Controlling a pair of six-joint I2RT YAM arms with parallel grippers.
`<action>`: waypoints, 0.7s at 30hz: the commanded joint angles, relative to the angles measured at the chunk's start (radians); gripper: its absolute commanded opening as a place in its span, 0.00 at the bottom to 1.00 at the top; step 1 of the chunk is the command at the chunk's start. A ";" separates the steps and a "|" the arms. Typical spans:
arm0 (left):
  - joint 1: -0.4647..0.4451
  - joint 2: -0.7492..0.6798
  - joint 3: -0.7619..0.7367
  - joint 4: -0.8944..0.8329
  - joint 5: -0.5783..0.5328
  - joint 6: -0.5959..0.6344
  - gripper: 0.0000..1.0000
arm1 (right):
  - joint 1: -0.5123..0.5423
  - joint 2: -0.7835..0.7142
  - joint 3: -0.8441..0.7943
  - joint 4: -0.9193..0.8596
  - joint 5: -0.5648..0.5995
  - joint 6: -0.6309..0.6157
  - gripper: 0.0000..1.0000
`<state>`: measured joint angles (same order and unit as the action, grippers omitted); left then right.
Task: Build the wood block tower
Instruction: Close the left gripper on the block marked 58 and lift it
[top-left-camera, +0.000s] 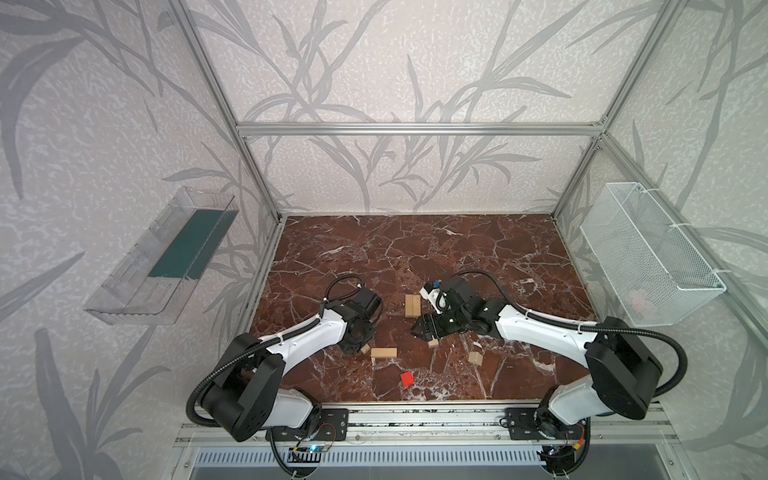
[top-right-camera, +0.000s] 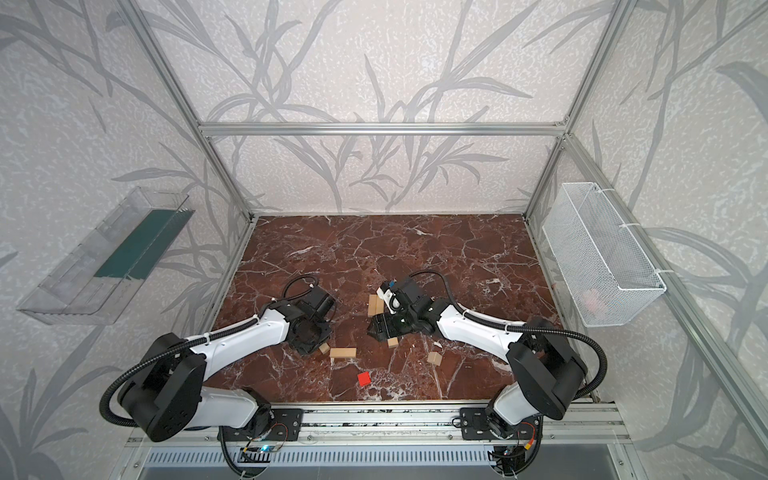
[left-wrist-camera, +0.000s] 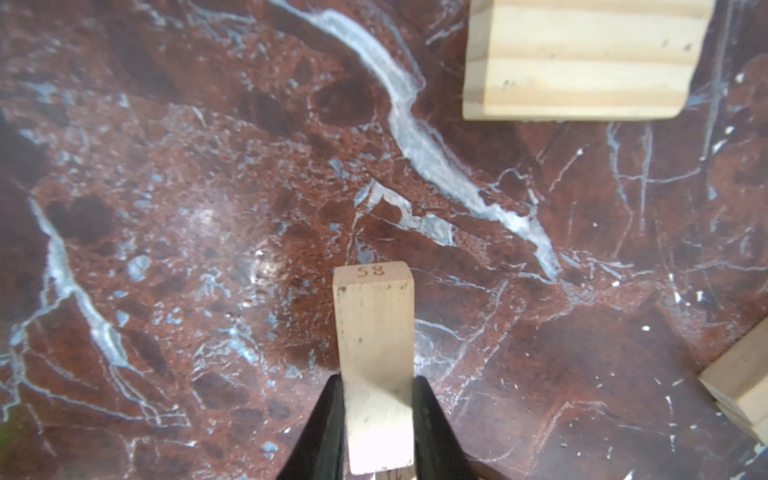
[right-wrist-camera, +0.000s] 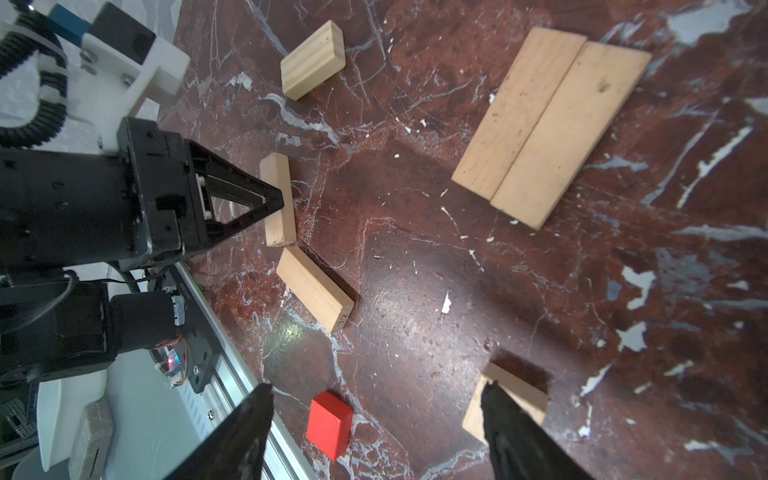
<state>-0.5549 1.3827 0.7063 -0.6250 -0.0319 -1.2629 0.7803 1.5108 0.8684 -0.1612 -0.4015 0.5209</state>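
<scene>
Red cube (top-left-camera: 407, 379) sits near the counter's (top-left-camera: 457, 249) front — left fingers (left-wrist-camera: 326, 419) clamp a bar (left-wrist-camera: 374, 324); right fingers (right-wrist-camera: 249, 428) gape empty above a short pale block.

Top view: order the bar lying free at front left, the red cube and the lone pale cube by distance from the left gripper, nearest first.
1. Bar: just right of the left gripper, which is shut on the held bar.
2. Red cube: farther right, lower in the view.
3. Pale cube: far right, well past the middle.
</scene>
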 joint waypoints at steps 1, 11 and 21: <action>0.004 -0.020 0.030 -0.014 -0.011 0.040 0.21 | -0.018 0.003 -0.001 0.042 -0.029 0.027 0.78; -0.002 -0.087 0.064 -0.012 0.001 0.155 0.17 | -0.066 -0.045 -0.025 0.048 -0.046 0.050 0.78; -0.003 -0.154 0.124 -0.050 0.019 0.301 0.17 | -0.128 -0.115 -0.045 0.022 -0.046 0.068 0.78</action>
<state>-0.5552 1.2507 0.7856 -0.6353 -0.0113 -1.0313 0.6693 1.4296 0.8394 -0.1207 -0.4332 0.5758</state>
